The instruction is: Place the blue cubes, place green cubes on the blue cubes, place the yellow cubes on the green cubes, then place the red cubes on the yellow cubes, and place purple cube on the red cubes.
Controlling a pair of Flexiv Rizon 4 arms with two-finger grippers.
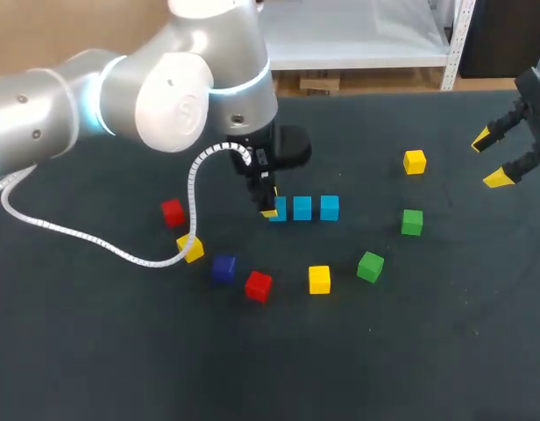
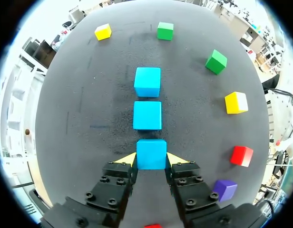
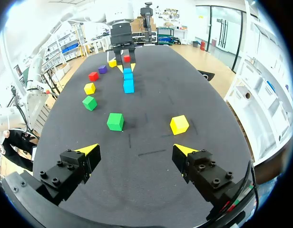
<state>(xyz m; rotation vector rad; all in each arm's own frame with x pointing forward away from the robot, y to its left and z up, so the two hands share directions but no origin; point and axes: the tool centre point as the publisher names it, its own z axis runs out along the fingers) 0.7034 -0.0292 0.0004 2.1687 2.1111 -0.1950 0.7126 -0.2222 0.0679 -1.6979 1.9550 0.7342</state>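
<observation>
Three light blue cubes lie in a row on the dark table (image 1: 428,351). My left gripper (image 1: 268,206) (image 2: 151,159) is shut on the row's left end cube (image 2: 151,154), one yellow tip pressed to each side. The other two blue cubes (image 2: 147,115) (image 2: 147,81) lie straight ahead of it. Green cubes (image 1: 412,221) (image 1: 370,266), yellow cubes (image 1: 415,161) (image 1: 319,279) (image 1: 190,248), red cubes (image 1: 172,211) (image 1: 259,285) and a purple cube (image 1: 223,269) lie loose around the row. My right gripper (image 1: 491,160) (image 3: 137,149) hangs open at the far right, holding nothing.
The left arm's white cable (image 1: 95,241) trails over the table's left part, near the yellow and red cubes there. In the right wrist view a green cube (image 3: 115,121) and a yellow cube (image 3: 179,124) lie just ahead of the open fingers.
</observation>
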